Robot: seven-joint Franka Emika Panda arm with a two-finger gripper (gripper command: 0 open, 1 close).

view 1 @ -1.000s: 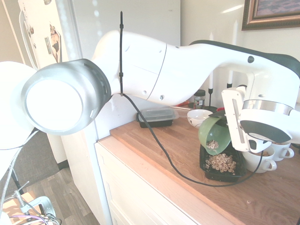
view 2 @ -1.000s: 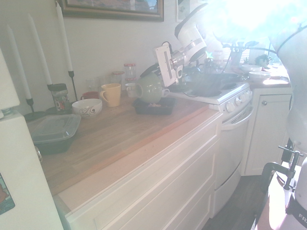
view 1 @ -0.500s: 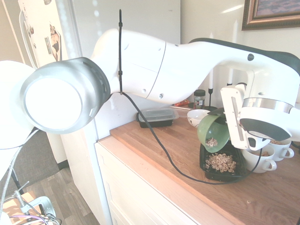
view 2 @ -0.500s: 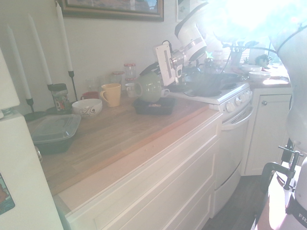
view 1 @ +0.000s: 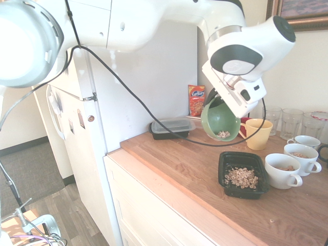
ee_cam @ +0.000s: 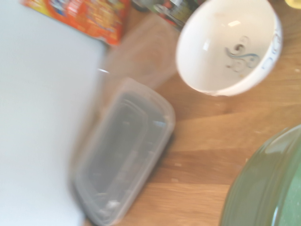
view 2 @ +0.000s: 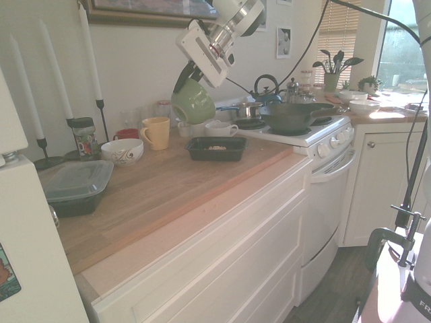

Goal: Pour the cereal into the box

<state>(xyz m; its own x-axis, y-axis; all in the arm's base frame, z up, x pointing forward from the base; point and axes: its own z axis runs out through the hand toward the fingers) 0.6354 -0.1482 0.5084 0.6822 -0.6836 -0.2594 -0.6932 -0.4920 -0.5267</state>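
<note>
1. The pale tan ring-shaped cereal (view 1: pixel 241 177) mostly lies heaped in the shallow black rectangular plastic tray (view 1: pixel 228 158), which sits flat on the wooden countertop (view 1: pixel 189 169) near its front edge. In the second exterior view the tray's wall (view 2: pixel 214 152) hides all but a pale patch of it.
2. A few rings remain inside the green ceramic bowl (view 1: pixel 220 121), low against its tilted wall; their number is too small to make out.
3. The bowl hangs in the air above the counter, to the left of and beyond the tray, its mouth tipped toward the viewer in the first exterior view.
4. The white gripper (view 1: pixel 218 100) has its fingers clamped shut on the bowl's upper rim; the fingertips themselves are hidden behind the rim.
5. In the wrist view only a blurred green arc of the bowl (ee_cam: pixel 268 183) shows.
6. Just right of the tray stands a white ceramic mug (view 1: pixel 281 171); a yellow mug (view 1: pixel 259 134) stands farther back.
</note>
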